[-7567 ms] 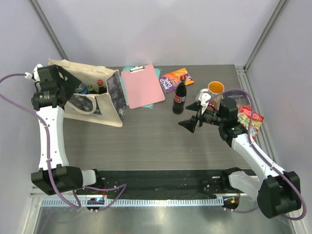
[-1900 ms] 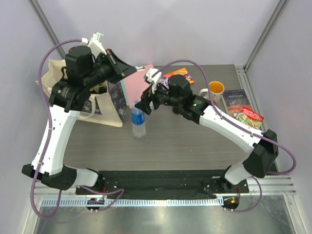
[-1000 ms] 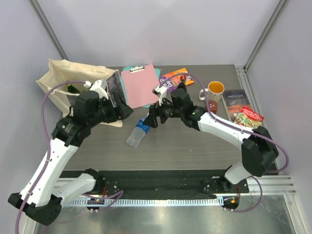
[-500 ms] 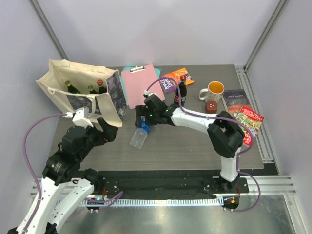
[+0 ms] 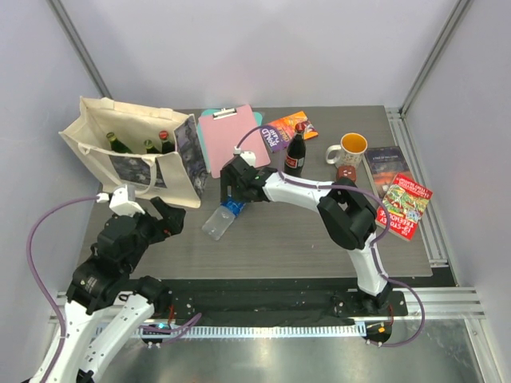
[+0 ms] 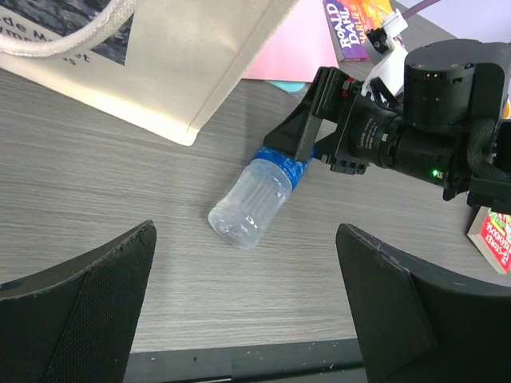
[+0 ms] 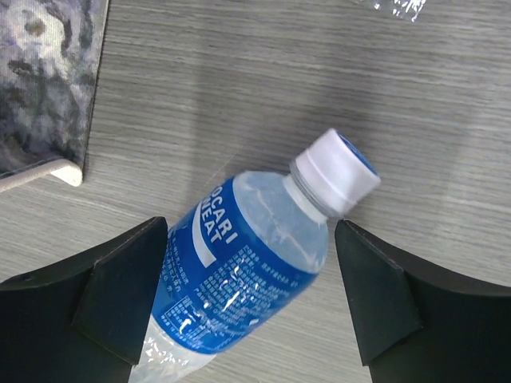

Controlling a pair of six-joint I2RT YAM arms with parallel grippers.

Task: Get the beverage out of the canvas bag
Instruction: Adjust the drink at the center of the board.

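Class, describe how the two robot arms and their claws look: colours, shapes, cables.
The left arm and right arm have white links and black joints, each trailing a purple cable. The left claw and right claw each have two broad, black, wedge-shaped fingers.

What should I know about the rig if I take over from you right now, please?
Left gripper: open, empty, on the near side of the table.
Right gripper: open, jaws either side of the water bottle's cap end, not gripping.
Done: water bottle lies on its side beside the canvas bag; cola bottle stands right of the clipboard.
Left: three bottles in the bag.
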